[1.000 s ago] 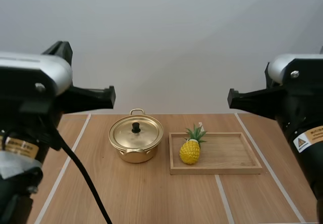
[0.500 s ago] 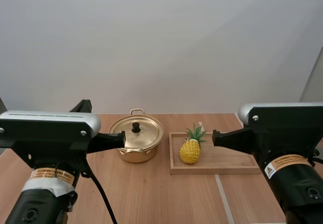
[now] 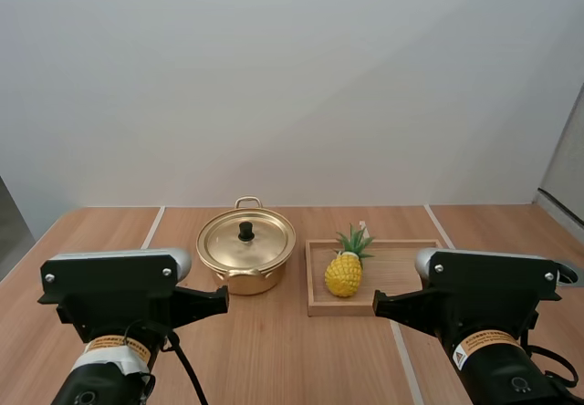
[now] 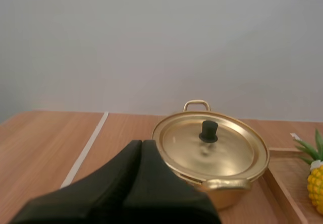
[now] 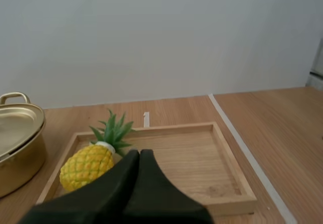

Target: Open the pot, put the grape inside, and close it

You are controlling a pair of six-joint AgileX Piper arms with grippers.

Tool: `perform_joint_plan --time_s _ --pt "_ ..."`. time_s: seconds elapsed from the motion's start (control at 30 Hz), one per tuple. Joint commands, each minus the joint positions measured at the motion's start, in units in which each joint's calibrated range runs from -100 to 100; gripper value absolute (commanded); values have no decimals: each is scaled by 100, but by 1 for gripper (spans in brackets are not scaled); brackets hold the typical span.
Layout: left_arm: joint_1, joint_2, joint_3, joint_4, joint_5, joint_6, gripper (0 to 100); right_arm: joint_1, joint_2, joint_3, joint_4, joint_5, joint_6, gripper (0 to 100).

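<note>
Both arms have dropped since a second ago and now sit low over the near part of the worktop, level with each other. The left pincer has its fingers pressed together into one dark wedge with nothing between them, and its tip points toward the golden pot, near it but not touching. The pot stands on the worktop with its lid on and the black knob upright at the middle. The right pincer is likewise closed on nothing, aimed over the near rim of the wooden tray, which lies just beside the pot on its right. The fruit here is a yellow pineapple with green leaves, lying in the tray at the end nearest the pot.
</note>
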Motion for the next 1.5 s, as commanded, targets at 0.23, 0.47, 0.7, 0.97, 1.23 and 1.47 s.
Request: perform_joint_plan --time_s 0.23,0.47,0.7,0.97,1.23,1.47 --pt "10 -31 13 -136 886 -99 0 -16 -37 22 -21 814 78 0" --pt "10 -31 13 -121 886 -80 0 -15 -37 22 -21 852 71 0" --pt "10 -31 13 -120 850 -70 0 -15 -37 22 -21 862 55 0" --pt "10 -31 13 -120 850 -70 0 -15 -37 22 -21 862 55 0" --pt "10 -31 13 -120 850 -70 0 -15 -37 22 -21 862 -83 0" --pt "10 -31 13 -120 850 -70 0 -15 -37 22 1101 758 -1255 0"
